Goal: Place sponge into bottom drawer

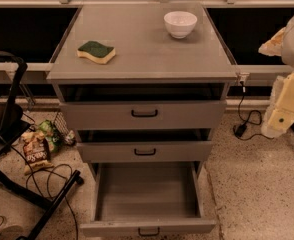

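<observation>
One: found sponge (96, 52) well left of gripper (285, 109), bottom drawer (147, 190) open at lower centre. Two: gripper is open.

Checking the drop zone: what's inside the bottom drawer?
Bottom drawer is pulled out; only bare grey floor shows. Its rear part is hidden under the middle drawer. Sponge sits on the cabinet top; gripper at right edge.
</observation>
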`<state>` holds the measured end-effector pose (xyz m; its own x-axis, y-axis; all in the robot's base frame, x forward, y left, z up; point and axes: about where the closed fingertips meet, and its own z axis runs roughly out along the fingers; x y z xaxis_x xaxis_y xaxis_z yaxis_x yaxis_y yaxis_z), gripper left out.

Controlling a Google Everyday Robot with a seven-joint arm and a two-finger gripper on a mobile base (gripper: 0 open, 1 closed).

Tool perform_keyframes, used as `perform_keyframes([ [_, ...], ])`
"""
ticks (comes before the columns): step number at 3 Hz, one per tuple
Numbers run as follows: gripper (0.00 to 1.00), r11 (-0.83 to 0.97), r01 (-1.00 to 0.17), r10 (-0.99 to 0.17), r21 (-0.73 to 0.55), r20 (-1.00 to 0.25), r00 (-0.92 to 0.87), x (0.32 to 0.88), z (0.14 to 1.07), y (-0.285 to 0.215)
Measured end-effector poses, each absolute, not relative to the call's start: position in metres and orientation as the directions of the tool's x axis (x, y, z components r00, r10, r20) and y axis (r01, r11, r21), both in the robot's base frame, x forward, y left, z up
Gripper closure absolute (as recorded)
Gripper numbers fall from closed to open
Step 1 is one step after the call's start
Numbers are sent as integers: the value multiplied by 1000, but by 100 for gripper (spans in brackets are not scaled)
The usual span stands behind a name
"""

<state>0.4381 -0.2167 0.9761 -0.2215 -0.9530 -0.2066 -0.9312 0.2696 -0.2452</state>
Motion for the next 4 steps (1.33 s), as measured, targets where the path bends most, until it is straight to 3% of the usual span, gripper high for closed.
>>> perform_keyframes([
  [2, 0, 261, -921, -952, -290, -236, -196, 451, 973, -213],
  [4, 0, 323, -874, -877, -362, -462, -132, 541, 963, -199],
])
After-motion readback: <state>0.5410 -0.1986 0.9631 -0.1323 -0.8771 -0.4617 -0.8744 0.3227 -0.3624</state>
